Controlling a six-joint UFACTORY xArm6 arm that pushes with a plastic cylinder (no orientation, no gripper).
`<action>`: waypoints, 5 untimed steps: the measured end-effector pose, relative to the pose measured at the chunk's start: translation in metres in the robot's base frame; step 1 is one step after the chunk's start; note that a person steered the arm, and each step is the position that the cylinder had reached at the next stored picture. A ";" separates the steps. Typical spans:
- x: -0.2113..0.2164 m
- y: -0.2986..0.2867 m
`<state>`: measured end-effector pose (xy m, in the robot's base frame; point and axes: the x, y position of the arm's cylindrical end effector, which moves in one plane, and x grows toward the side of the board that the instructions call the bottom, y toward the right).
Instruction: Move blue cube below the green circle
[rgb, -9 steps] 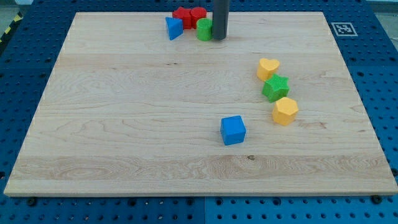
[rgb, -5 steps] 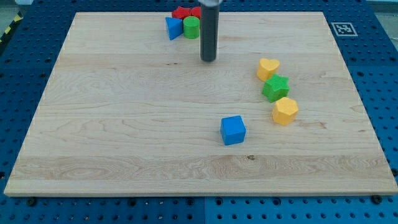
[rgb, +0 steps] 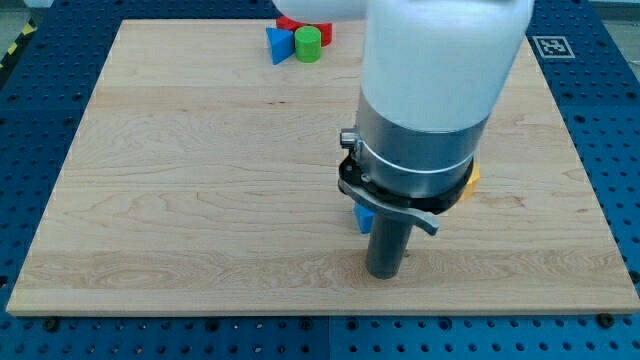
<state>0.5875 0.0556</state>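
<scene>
Blue cube (rgb: 363, 217) mostly hidden behind arm | my tip (rgb: 384, 274) just below it | green circle (rgb: 308, 44) far above

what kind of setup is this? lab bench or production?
Most likely a research lab bench, not production: a wooden board on a blue perforated table, a fiducial marker at the board's corner, and small toy blocks such as a green circle and blue cube.

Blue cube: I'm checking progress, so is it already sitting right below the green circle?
No: the blue cube sits mid-board, mostly hidden behind the arm, far from the green circle at the view's top edge.
</scene>
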 end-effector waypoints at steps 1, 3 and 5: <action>-0.020 0.002; -0.059 0.002; -0.096 -0.012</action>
<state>0.4911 0.0434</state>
